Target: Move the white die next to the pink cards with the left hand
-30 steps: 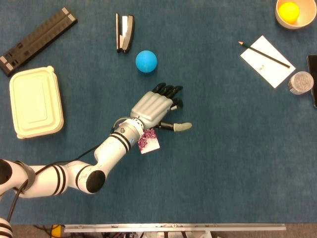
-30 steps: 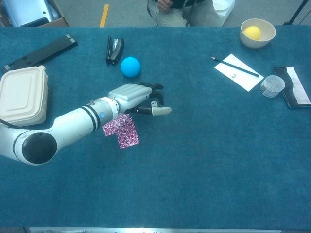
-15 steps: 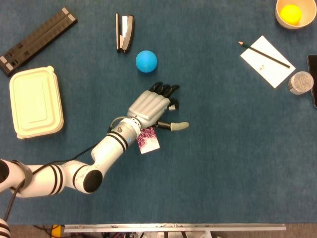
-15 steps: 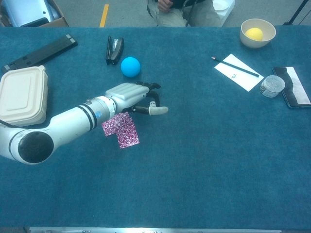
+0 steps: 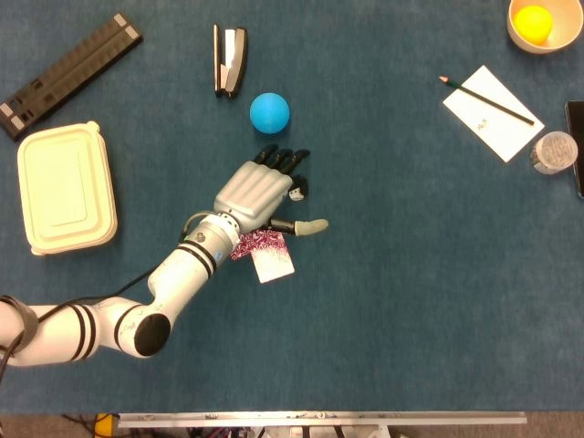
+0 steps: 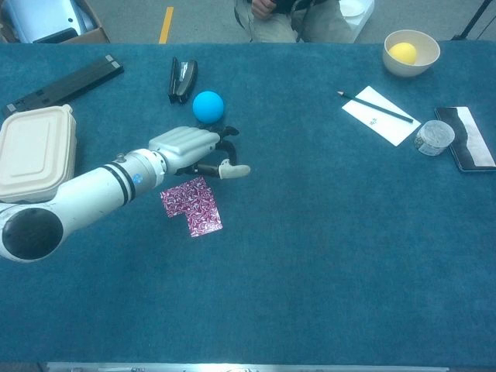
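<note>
My left hand (image 5: 258,189) hovers low over the blue table, palm down, its dark fingers curled and the thumb sticking out to the right. The small white die (image 5: 297,192) shows between the fingertips and moves along with them, so the hand holds it. In the chest view the die shows beside the left thumb. The pink patterned cards (image 5: 265,251) lie flat just below the wrist, partly under the forearm; the chest view shows the cards (image 6: 192,206) in full, a short way in front of the hand. My right hand is in neither view.
A blue ball (image 5: 269,112) sits close beyond the fingertips, and a stapler (image 5: 229,59) lies behind it. A cream lunchbox (image 5: 67,187) and a black bar (image 5: 68,73) are at the left. At the far right are a notepad with a pencil (image 5: 493,112), a bowl (image 5: 527,36) and a clear cup (image 5: 552,151).
My left hand has moved left and slightly toward the blue ball, carrying the die with it. The cards, partly hidden under the wrist before, now show more.
</note>
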You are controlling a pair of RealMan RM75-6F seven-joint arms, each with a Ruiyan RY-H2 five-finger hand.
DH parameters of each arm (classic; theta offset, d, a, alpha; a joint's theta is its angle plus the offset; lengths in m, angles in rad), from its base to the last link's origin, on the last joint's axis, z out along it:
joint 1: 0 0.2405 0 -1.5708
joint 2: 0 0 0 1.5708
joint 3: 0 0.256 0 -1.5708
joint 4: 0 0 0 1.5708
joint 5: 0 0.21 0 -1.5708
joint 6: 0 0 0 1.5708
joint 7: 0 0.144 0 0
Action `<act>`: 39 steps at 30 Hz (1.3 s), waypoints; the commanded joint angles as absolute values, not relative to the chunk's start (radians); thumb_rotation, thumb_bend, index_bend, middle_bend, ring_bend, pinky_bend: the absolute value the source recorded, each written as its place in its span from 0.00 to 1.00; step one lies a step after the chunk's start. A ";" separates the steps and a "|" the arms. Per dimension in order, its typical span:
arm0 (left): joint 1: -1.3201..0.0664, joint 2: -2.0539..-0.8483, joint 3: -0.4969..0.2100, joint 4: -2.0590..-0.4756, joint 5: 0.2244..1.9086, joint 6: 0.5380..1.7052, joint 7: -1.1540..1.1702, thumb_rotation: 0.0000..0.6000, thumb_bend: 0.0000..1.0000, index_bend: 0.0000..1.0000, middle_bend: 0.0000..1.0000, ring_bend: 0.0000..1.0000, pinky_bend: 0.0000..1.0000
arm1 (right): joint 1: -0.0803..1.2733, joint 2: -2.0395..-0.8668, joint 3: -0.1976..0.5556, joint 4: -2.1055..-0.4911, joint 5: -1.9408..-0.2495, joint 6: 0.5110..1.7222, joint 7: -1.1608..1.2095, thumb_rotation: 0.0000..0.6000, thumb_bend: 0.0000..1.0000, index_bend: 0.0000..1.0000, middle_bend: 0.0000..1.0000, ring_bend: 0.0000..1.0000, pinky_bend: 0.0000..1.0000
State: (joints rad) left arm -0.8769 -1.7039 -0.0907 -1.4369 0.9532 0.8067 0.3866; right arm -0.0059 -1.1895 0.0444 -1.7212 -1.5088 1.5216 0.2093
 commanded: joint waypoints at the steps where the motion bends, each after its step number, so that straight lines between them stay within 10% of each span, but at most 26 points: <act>1: -0.875 -1.688 -0.087 -1.448 0.954 0.810 0.394 0.00 0.02 0.31 0.00 0.00 0.00 | -0.006 -1.190 0.044 -1.723 -1.511 1.523 0.208 1.00 0.29 0.25 0.21 0.06 0.06; 39: -0.869 -1.657 -0.076 -1.443 0.930 0.803 0.401 0.00 0.02 0.30 0.00 0.00 0.00 | -0.015 -1.185 0.041 -1.733 -1.517 1.534 0.199 1.00 0.29 0.25 0.21 0.06 0.06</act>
State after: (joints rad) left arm -0.8688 -1.6571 -0.0755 -1.4432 0.9304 0.8036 0.4016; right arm -0.0150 -1.1846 0.0408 -1.7327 -1.5170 1.5343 0.1993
